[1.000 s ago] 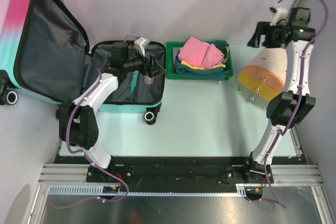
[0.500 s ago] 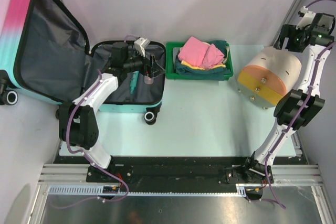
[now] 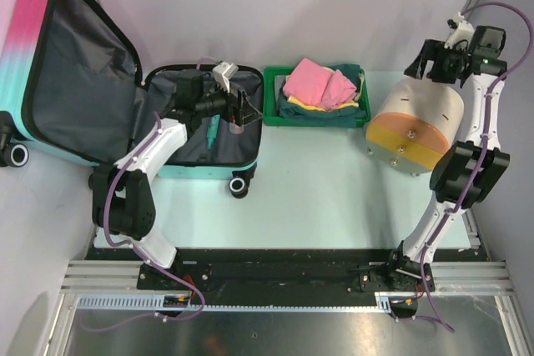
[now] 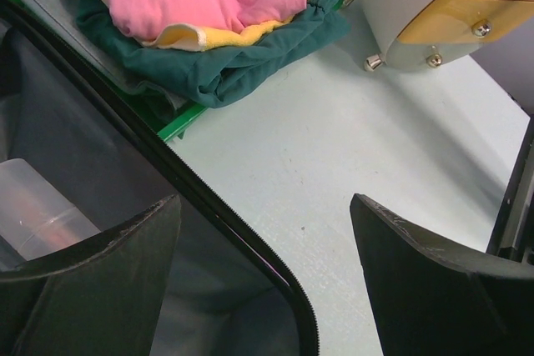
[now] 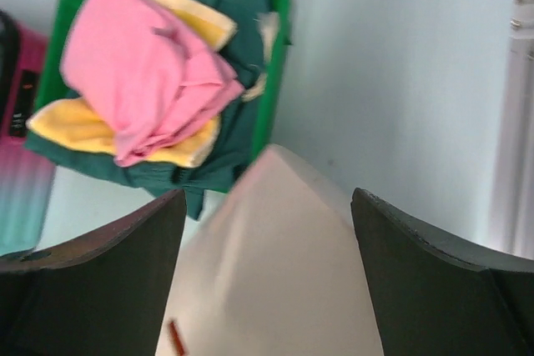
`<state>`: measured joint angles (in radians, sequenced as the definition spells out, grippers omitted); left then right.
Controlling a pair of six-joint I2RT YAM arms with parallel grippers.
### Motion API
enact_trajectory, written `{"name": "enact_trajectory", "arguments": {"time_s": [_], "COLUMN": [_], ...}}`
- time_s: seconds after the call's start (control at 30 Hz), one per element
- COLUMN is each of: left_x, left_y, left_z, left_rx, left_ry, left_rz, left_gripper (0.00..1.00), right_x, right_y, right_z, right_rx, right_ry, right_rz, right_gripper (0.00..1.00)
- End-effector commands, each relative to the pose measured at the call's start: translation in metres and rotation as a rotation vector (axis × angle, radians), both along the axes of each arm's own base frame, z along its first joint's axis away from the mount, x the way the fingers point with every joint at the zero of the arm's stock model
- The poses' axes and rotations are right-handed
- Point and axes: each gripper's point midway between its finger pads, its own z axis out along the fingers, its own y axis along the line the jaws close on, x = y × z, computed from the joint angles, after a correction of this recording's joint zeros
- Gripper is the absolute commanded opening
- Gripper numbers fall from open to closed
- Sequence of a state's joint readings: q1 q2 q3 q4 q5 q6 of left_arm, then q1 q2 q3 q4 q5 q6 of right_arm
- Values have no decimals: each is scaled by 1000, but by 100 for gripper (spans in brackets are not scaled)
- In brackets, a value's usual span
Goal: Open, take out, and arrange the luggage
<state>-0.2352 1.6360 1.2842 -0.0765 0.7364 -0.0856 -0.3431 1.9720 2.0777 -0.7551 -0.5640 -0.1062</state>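
Gaping wide, left gripper [image 4: 265,235] and right gripper [image 5: 269,231] hold nothing; open luggage [image 3: 83,72] runs front to back, wheels [image 3: 238,186] at the near end.

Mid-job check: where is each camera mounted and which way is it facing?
Top external: fixed above and behind the bases, looking down on the table; both arms whole, luggage left, green tray centre, cylinder right.
Left wrist: over the open luggage, facing right toward tray and cylinder; open left end effector frames the bottom.
Right wrist: above the cylinder, facing left toward the tray; open right end effector frames the bottom.
Shared: all three show tray and cylinder.
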Motion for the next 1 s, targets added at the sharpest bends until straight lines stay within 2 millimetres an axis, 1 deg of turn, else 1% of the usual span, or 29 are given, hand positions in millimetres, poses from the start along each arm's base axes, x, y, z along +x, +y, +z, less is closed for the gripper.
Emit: {"name": "enact_trajectory", "arguments": {"time_s": [0.0,0.03,0.1,0.13,0.17,0.2,0.23,0.27,0.3,0.33,0.37,0.4,0.43,0.47,0.5,0.53,0.57,0.6,0.63,0.67,0.7,0.73,0.77,0.8,0.83,0.87,0.9,0.93,0.97], "left_x": [-6,-7,-7,-8,-8,-10,-11,-11,-13,-13,-14,-16,-17,-17,-19,-20,-20,-21,-22,-22,-23,-22,-22,-21,-21,-20,-19,-18,-17], "left_y": [2,1,1,1,2,1,0,1,1,1,1,2,2,2,3,3,3,3,3,2,2,2,2,2,1,0,0,0,-1], "left_z": [26,27,28,29,29,29,31,29,29,30,30,31,30,30,28,27,27,25,25,25,24,25,24,24,23,23,23,24,23], "left_rx": [-7,-7,-8,-8,-7,-9,-10,-8,-9,-7,-8,-8,-6,-5,-6,-6,-7,-7,-8,-11,-11,-11,-10,-11,-13,-15,-15,-16,-15], "left_ry": [-93,-95,-100,-104,-107,-104,-110,-107,-109,-114,-115,-115,-114,-115,-110,-108,-107,-100,-97,-94,-91,-93,-91,-91,-86,-82,-82,-85,-83], "left_rz": [-24,-27,-34,-36,-37,-42,-46,-46,-46,-46,-49,-49,-48,-47,-48,-49,-49,-48,-49,-49,-51,-49,-49,-50,-51,-51,-51,-53,-51], "left_gripper": [87,87,87,87,87,87,87,88,87,87,87,87,87,87,87,87,87,87,87,87,87,87,87,87,87,87,87,87,87], "right_x": [-13,-16,-38,-45,-62,-80,-95,-111,-136,-150,-159,-173,-195,-209,-218,-231,-241,-243,-239,-237,-233,-217,-209,-201,-184,-172,-162,-141,-128], "right_y": [49,55,89,99,130,144,159,169,188,193,195,202,201,201,198,201,198,187,184,173,169,169,165,165,168,169,169,172,166], "right_z": [91,101,126,129,124,130,111,94,98,61,52,42,35,12,2,-3,-31,-44,-53,-69,-74,-77,-81,-86,-84,-93,-96,-95,-97], "right_rx": [-19,-95,-154,-266,-291,-374,-417,-509,-577,-567,-620,-650,-668,-658,-684,-694,-686,-744,-782,-816,-814,-834,-863,-866,-880,-901,-918,-953,-998], "right_ry": [-225,-280,-361,-420,-413,-452,-423,-420,-452,-373,-386,-377,-356,-302,-270,-251,-166,-88,-67,4,40,30,44,46,1,11,0,-47,-46], "right_rz": [194,264,426,521,627,702,785,893,961,1019,1073,1122,1167,1220,1244,1270,1296,1272,1258,1223,1172,1130,1095,1074,1026,1010,997,962,927], "right_gripper": [86,87,88,89,89,89,88,87,86,81,78,77,74,70,66,60,59,56,51,49,48,48,47,47,46,46,45,45,45]}}
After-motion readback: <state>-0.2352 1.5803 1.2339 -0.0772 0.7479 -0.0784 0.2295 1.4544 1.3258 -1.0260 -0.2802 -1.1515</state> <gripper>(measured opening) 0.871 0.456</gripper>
